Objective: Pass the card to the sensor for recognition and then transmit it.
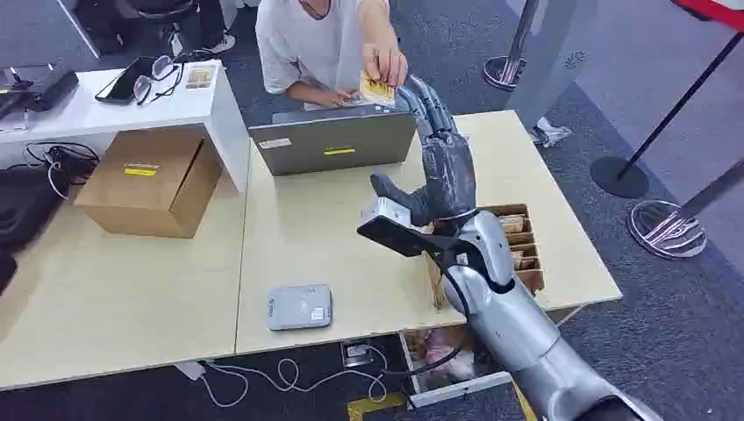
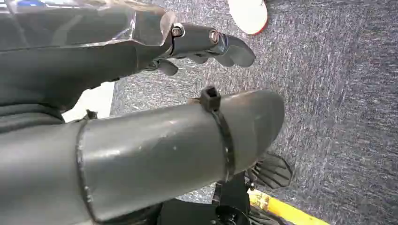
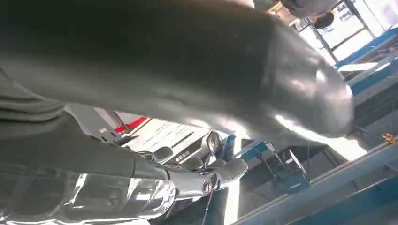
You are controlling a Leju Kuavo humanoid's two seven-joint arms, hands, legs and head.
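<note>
Right hand (image 1: 436, 167) is stretched far out over the table (image 1: 289, 237) toward the person (image 1: 316, 44) behind the laptop (image 1: 333, 140), fingertips up at the card (image 1: 377, 89). The person's hand (image 1: 384, 60) pinches the card from above. The robot's fingers are open, not clamped on it; the fingertips are small and partly behind the card and the person's fingers.

Step looks like a handover of the card. To do it well: keep the arm steady at this height, take care that the card doesn't snag, then draw back clear of the laptop lid.

Near edge: the sensor (image 1: 299, 306), a flat grey pad, sits well apart from the card. A wooden box (image 1: 518, 241) of cards lies under the right forearm, partly covered by it.

Left hand (image 2: 206, 44) hangs over carpet, fingers open, nothing seen in them.

Hard to make out: the card's print, the box contents, and the right wrist view is blurred, mostly thumb and cover, with no card visible.
</note>
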